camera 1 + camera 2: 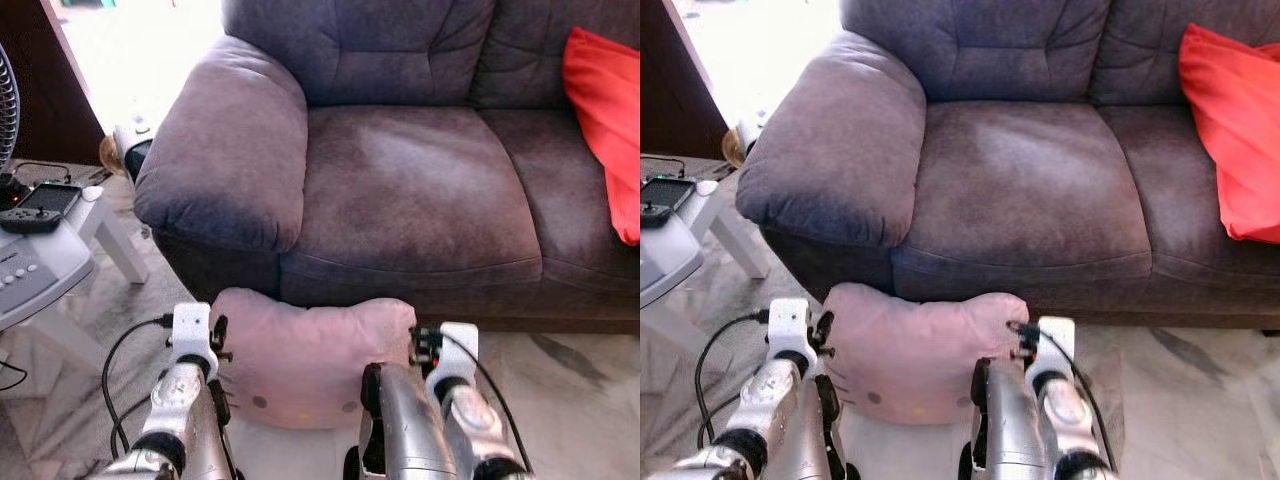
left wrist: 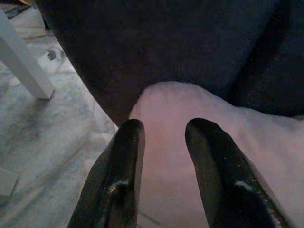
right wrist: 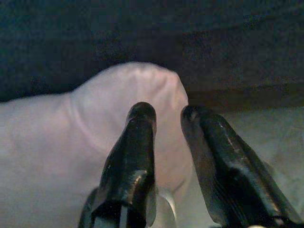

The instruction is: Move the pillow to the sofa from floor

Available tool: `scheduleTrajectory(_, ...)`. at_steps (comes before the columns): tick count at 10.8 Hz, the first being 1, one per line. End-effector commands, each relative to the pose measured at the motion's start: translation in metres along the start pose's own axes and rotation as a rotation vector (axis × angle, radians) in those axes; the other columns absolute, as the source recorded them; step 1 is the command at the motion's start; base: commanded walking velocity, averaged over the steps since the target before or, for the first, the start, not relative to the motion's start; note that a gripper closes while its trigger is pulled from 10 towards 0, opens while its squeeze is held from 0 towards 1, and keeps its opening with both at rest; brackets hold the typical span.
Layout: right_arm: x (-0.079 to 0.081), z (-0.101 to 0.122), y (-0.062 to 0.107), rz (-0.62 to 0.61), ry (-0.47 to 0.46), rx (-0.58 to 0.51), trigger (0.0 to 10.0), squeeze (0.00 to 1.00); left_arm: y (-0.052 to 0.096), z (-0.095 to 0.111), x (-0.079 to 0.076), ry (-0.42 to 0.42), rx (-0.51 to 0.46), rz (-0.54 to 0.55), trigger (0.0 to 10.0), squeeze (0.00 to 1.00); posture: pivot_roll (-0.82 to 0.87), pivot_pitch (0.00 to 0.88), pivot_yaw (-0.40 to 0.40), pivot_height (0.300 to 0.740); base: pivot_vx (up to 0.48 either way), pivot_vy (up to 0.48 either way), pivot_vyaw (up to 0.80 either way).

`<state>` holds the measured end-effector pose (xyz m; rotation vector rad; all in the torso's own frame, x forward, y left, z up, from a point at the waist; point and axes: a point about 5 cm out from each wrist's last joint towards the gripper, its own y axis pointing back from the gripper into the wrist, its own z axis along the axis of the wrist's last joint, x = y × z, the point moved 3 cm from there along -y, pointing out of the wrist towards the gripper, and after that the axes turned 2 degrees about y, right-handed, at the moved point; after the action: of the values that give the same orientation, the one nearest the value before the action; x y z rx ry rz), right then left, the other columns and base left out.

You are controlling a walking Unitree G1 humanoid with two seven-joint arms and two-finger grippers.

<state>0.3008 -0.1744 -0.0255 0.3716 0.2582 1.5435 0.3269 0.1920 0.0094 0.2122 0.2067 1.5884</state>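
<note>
Here, the soft pale-pink pillow (image 1: 310, 360) lies on the marble floor (image 1: 570, 400) against the grey fabric sofa's (image 1: 400, 200) front edge. My left gripper (image 2: 164, 142) and right gripper (image 3: 168, 123), fingers parted, flank it; lifting remains.

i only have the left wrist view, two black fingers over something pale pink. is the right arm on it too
Observer: yes, the right gripper is at the other end of the pink pillow, fingers apart over its corner.
Operator: where's the pillow sitting
Observer: against the front of the grey sofa, below the seat cushion, between the two arms.
Operator: is the seat free to drop it on
Observer: the near seat looks bare; a red cushion leans at the far right end.
Operator: anything near my left side
Observer: a white side table with a black controller on it, and the arm's own black cable by the left gripper.
</note>
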Motion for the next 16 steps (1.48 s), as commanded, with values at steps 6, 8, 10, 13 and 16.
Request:
scheduleTrajectory(6,0.004,0.004,-0.004,0.009,0.002,0.014,10.0,0.00,0.001,-0.004,-0.002,0.011,0.025,0.006,10.0,0.00,0.07,0.128,-0.054,0.482,0.000,0.000,0.00)
scheduleTrajectory(8,0.005,0.001,-0.002,0.012,-0.009,0.007,10.0,0.00,0.001,-0.004,-0.001,0.011,0.022,0.009,10.0,0.00,0.07,0.129,-0.054,0.445,0.000,0.000,0.00)
scheduleTrajectory(10,0.003,0.000,-0.002,0.003,-0.005,0.022,10.0,0.00,0.001,-0.003,-0.002,0.009,0.017,0.005,10.0,0.00,0.07,0.124,-0.053,0.445,0.000,0.000,0.00)
scheduleTrajectory(13,0.006,0.020,-0.014,0.030,-0.026,0.025,10.0,0.00,-0.003,0.009,0.003,0.022,-0.029,0.015,10.0,0.00,0.08,0.125,-0.051,0.445,0.000,0.000,0.00)
scheduleTrajectory(16,0.006,0.066,-0.033,0.041,-0.113,-0.020,10.0,1.00,-0.008,0.023,0.001,0.022,-0.074,-0.001,10.0,0.00,0.08,0.146,-0.050,0.445,0.000,0.000,0.00)
